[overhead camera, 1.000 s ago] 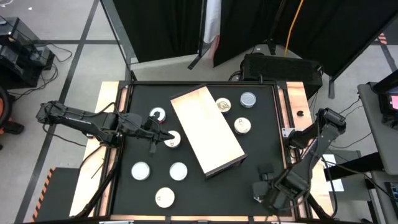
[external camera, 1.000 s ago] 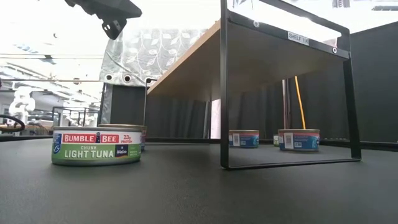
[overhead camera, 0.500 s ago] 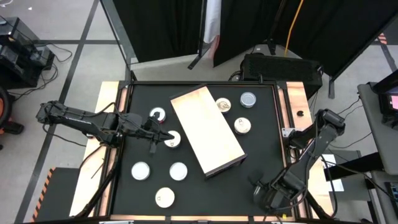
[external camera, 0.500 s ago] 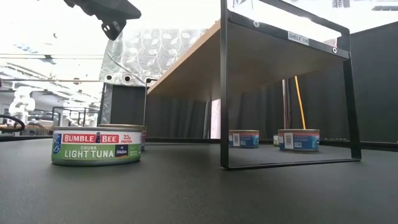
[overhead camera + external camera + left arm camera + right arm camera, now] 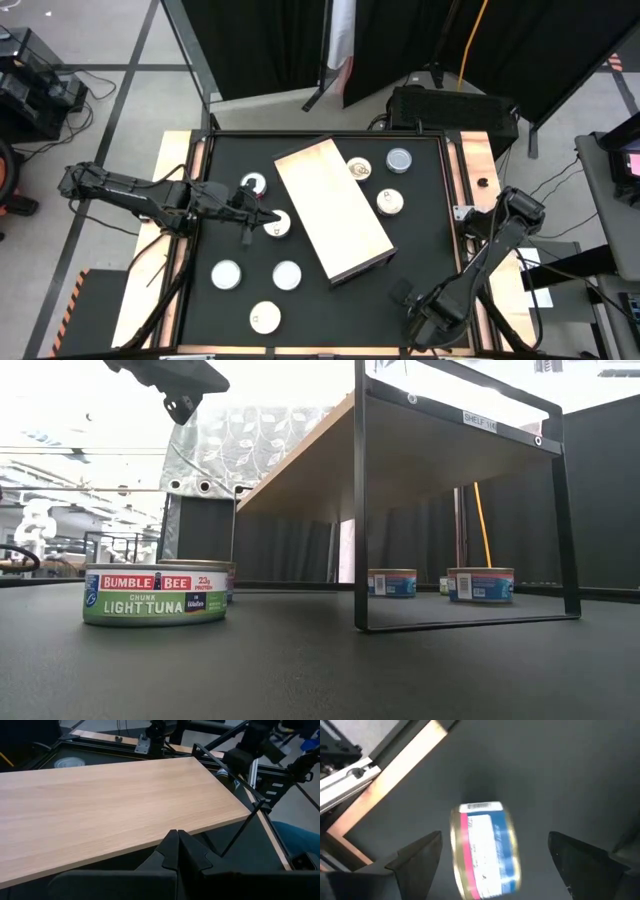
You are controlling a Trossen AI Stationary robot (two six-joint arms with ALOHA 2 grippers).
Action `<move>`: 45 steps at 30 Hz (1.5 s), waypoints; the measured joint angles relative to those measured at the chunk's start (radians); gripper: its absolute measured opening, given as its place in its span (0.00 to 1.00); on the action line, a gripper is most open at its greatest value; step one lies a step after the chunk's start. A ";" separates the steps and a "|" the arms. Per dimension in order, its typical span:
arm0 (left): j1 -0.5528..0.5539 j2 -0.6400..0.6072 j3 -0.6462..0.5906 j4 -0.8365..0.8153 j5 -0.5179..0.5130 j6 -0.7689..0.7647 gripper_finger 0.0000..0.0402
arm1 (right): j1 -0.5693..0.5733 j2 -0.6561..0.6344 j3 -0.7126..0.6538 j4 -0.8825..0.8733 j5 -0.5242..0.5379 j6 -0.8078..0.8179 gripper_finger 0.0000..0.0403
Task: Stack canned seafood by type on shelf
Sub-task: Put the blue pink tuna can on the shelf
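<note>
right gripper (image 5: 490, 865) wide open, tin (image 5: 485, 850) between fingers, untouched

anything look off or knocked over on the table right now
Yes. One small round tin with a blue and pink label is on its edge on the black tabletop, label side up, between the open right gripper's fingers instead of lying flat. The light-wood shelf also sits skewed, diagonal to the table's edges.

Five cans (image 5: 287, 274) lie left of the shelf (image 5: 331, 208), apparently three right.
</note>
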 joint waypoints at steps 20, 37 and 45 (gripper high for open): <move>0.000 0.000 0.000 -0.004 0.011 0.001 0.00 | -0.012 0.061 -0.004 -0.010 0.027 0.026 0.74; -0.026 0.000 0.000 -0.003 0.011 0.009 0.00 | -0.011 0.042 -0.069 0.022 -0.004 0.189 0.59; -0.026 0.000 0.000 -0.003 0.011 0.010 0.00 | -0.011 -0.002 -0.070 0.014 -0.007 0.223 0.54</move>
